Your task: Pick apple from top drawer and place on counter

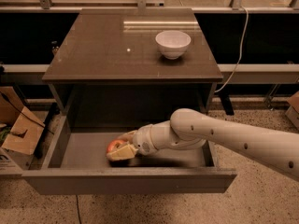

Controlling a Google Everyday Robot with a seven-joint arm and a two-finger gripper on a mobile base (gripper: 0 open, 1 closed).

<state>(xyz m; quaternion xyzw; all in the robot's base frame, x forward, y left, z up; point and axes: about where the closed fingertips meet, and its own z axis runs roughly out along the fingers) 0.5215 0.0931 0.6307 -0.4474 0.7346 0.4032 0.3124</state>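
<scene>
The apple (pixel 113 146), red with yellowish patches, lies on the grey floor of the open top drawer (pixel 79 150), left of its middle. My gripper (pixel 122 144) reaches down into the drawer from the right on the white arm. It is open, with one cream finger (pixel 122 152) in front of the apple and the other (pixel 127 135) behind it, so the apple sits between them. The counter (pixel 107 50) is the glossy dark top of the cabinet above the drawer.
A white bowl (pixel 173 43) stands on the counter at the back right. A cardboard box (pixel 16 129) sits on the floor left of the cabinet. A white cable (pixel 240 41) hangs down at the right. The drawer's front panel (pixel 126 181) is close to me.
</scene>
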